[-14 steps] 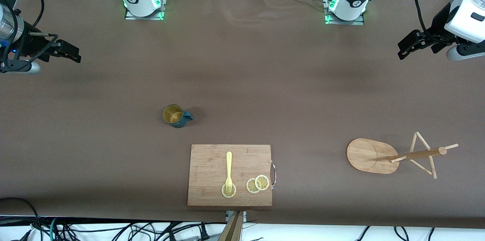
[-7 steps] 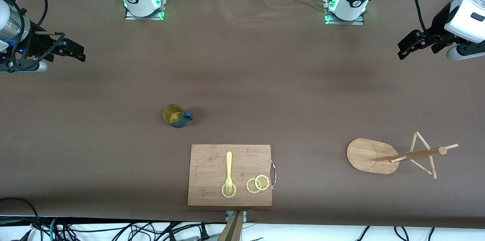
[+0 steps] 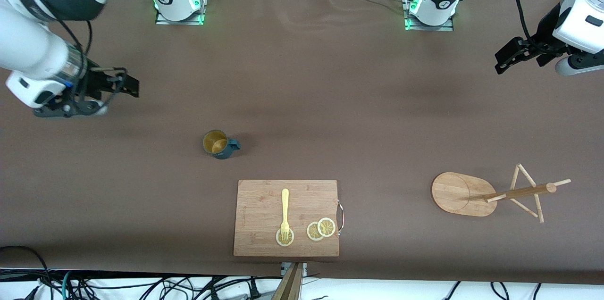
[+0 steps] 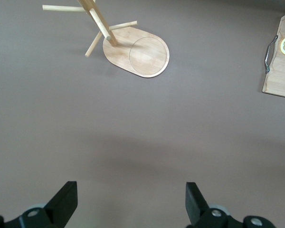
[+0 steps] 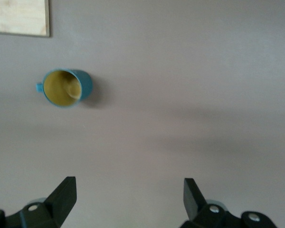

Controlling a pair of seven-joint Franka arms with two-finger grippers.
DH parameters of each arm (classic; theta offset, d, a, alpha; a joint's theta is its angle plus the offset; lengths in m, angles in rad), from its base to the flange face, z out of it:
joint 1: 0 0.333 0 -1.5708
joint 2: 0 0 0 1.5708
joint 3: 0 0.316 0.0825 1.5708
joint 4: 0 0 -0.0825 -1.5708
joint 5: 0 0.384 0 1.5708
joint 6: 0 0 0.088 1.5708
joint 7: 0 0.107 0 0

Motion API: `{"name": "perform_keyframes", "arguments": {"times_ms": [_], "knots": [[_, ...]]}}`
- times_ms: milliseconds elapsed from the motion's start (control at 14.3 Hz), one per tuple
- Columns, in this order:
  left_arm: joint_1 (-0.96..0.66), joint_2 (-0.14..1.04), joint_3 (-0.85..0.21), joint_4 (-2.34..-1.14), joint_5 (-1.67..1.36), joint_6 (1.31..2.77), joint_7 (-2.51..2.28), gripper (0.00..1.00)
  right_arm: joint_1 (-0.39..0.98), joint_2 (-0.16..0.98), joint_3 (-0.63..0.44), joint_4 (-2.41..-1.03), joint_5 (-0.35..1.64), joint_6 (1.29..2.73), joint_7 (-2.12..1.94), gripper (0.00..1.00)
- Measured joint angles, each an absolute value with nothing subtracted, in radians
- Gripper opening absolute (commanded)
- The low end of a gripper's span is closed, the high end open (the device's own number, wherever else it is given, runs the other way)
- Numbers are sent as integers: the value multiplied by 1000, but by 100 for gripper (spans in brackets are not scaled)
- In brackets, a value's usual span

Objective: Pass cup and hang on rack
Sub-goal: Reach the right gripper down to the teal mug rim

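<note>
The cup (image 3: 218, 144) stands upright on the brown table (image 3: 302, 92), its opening up and its handle toward the left arm's end. It lies at about 11 o'clock from the board (image 3: 286, 218), farther from the front camera and apart from it. In the right wrist view the cup (image 5: 66, 88) shows its tan inside, with a corner of the board (image 5: 20, 17) near it.

The rack (image 3: 490, 192) stands toward the left arm's end of the table, at about 3 o'clock from the board and well apart. Its oval base rests flat, and the post carries thin pegs. The left wrist view shows the base, post and pegs of the rack (image 4: 135, 50).

On the board lie a fork (image 3: 284, 212) and lemon slices (image 3: 321, 229); the fork's tines rest on one slice.

The right gripper (image 3: 123, 84) hangs over bare table toward the right arm's end, at about 10 o'clock from the cup, fingers (image 5: 61, 194) spread apart and empty. The left gripper (image 3: 507, 57) waits over bare table at the left arm's end, at about 12 o'clock from the rack, fingers (image 4: 64, 202) likewise apart and empty.
</note>
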State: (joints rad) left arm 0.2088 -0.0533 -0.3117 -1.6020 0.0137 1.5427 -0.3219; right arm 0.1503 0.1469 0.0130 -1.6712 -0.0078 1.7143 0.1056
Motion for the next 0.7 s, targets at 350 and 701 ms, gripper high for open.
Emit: {"name": "perform_keyframes", "arguments": {"times_ms": [350,701], "knots": [[209,-53,-312,-1602,14,1543,-322,100,238,292,14,-1671,-3,1858,242,100],[209,-53,-313,-1602,14,1543,-322,100,305,441,15,-1689,-3,2043,380,95]]}}
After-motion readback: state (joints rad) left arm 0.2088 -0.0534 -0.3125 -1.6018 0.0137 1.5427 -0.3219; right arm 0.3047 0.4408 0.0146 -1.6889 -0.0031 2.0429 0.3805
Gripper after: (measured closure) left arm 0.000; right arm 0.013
